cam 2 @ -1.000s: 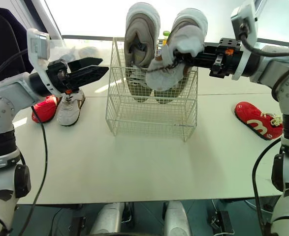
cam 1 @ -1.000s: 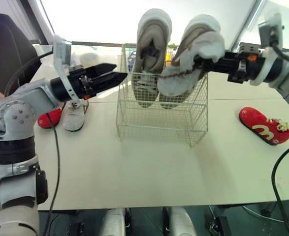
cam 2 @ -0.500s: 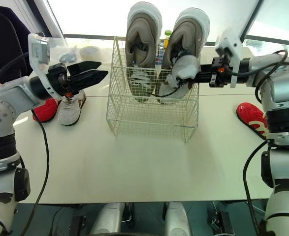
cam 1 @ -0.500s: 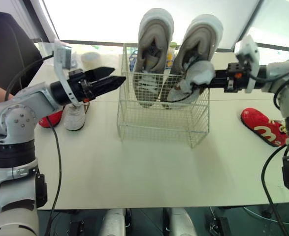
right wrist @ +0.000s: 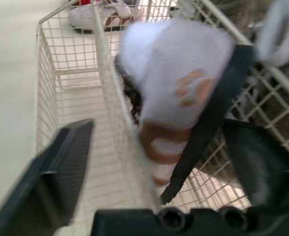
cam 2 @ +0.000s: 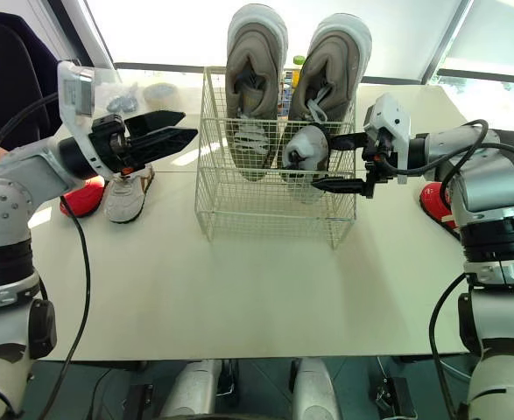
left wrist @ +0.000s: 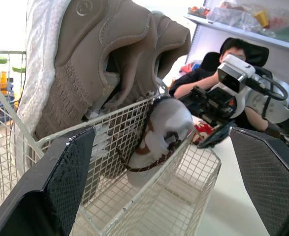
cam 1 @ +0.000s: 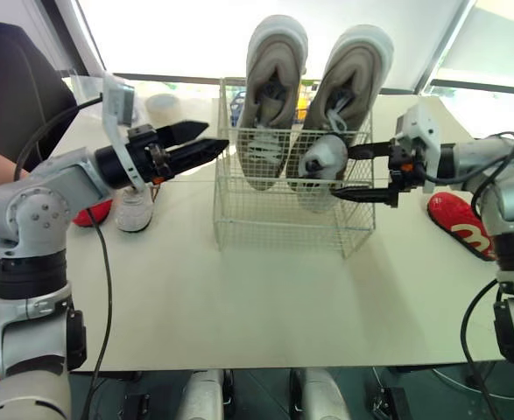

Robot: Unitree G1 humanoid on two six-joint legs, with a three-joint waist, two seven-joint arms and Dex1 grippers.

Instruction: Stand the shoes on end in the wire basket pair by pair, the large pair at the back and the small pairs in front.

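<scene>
The wire basket [cam 1: 278,219] stands mid-table. Two large grey shoes [cam 1: 272,79] stand on end along its back. A small white shoe [cam 1: 320,160] with a brown paw print stands in the right front of the basket, leaning on the right wall. My right gripper [cam 1: 351,172] is open at that wall, one finger above the shoe and one below, and the wire runs between them in the right wrist view. My left gripper [cam 1: 214,137] hovers open just left of the basket, holding nothing. The white shoe [left wrist: 166,123] is also seen from the left wrist.
A small white shoe [cam 1: 134,208] and a red shoe [cam 1: 90,212] lie on the table to the left of the basket. Another red shoe [cam 1: 456,223] lies at the right. A person's dark sleeve [cam 1: 11,96] is at the far left.
My right arm has come down and lowered the small white shoe into the basket's right front, and its fingers have opened off it. The left arm has stayed put.
</scene>
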